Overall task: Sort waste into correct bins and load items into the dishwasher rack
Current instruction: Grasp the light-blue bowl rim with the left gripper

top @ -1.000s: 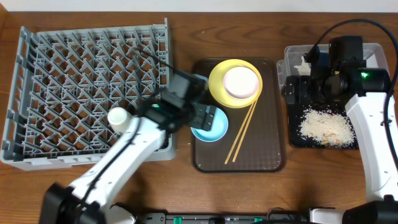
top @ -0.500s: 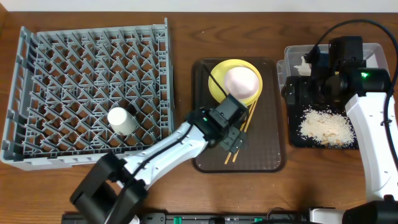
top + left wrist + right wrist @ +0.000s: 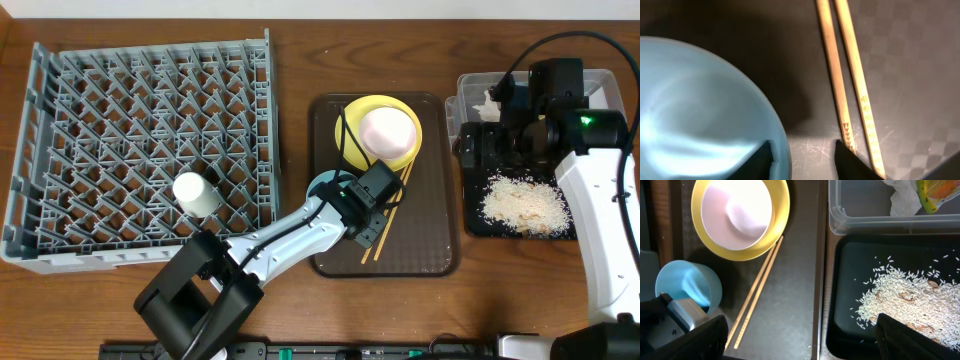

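**Change noted.** Within the last second the left arm has swung off the 3 o'clock edge of the dishwasher rack (image 3: 100,100) and come down over the brown serving tray (image 3: 440,250). The small white cup (image 3: 197,192) lies in the rack, apart from the arm, so that item appears loaded.

The left gripper (image 3: 802,160) is now low beside the light blue bowl (image 3: 322,186). It is parted and holds nothing. In the left wrist view one finger sits at the bowl's rim and the other just outside it. Judgement: the bowl is the next pick, and the grasp is not yet closed.

**Surroundings.** The chopsticks (image 3: 838,90) lie close at the gripper's 3 o'clock and could be nudged on closing. At the bowl's 1 o'clock stands the yellow plate (image 3: 370,104), carrying the pinkish-white bowl (image 3: 388,130).

The right gripper (image 3: 800,330) hangs wide open and empty near the bins. The clear tub (image 3: 860,222) holds the tissue (image 3: 900,197) and the wrapper (image 3: 937,190). The black tray (image 3: 850,270) holds the rice grains (image 3: 905,300). Waste sorting looks complete; four items remain on the serving tray.
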Motion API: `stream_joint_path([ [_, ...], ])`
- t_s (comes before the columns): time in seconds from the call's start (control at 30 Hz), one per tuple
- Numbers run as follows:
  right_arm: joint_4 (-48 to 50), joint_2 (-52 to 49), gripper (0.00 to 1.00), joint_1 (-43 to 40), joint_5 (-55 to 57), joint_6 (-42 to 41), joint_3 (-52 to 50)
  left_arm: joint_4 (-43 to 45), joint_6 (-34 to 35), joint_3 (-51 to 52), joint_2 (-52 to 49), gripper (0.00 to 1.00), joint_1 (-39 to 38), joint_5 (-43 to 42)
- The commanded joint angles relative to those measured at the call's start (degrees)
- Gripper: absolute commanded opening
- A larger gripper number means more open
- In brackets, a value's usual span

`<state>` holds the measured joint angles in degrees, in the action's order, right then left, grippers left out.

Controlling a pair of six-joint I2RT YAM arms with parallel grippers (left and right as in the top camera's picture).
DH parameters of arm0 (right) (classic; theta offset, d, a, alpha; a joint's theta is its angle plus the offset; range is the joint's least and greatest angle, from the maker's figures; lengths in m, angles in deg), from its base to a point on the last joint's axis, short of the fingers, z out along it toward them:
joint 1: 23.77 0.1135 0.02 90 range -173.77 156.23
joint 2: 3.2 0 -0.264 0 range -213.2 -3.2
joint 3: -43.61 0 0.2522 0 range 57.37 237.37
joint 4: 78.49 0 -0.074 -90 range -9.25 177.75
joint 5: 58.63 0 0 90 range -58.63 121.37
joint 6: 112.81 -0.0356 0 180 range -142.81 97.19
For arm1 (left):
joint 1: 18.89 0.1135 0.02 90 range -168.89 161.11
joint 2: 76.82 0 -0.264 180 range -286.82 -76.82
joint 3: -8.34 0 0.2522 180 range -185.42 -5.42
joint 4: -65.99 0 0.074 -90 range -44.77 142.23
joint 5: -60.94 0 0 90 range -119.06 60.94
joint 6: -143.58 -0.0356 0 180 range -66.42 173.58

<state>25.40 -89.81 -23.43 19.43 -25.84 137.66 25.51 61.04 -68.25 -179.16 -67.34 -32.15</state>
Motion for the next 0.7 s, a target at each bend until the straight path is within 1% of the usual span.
stream_joint_path([
  [0.0,-0.22,0.02,0.92,-0.76,0.13,-0.74,0.11,-0.15,0.28,-1.16,-0.59,0.33,-0.13,0.61],
  [0.17,-0.31,0.02,0.92,-0.76,0.13,-0.74,0.11,-0.17,0.28,-1.16,-0.59,0.28,-0.13,0.61],
  [0.3,-0.48,0.02,0.93,-0.76,0.13,-0.72,0.11,-0.17,0.28,-1.16,-0.59,0.21,-0.13,0.66],
  [0.4,-0.57,0.02,0.92,-0.76,0.11,-0.74,0.11,-0.15,0.28,-1.16,-0.59,0.19,-0.13,0.87],
  [0.43,-0.70,0.02,0.92,-0.76,0.13,-0.74,0.11,-0.17,0.28,-1.16,-0.59,0.15,-0.13,1.05],
  [0.57,-0.92,0.02,0.92,-0.76,0.13,-0.74,0.11,-0.15,0.28,-1.16,-0.59,0.07,-0.13,1.60],
  [0.67,-0.94,0.02,0.92,-0.76,0.13,-0.74,0.11,-0.17,0.26,-1.16,-0.59,0.06,-0.13,2.64],
])
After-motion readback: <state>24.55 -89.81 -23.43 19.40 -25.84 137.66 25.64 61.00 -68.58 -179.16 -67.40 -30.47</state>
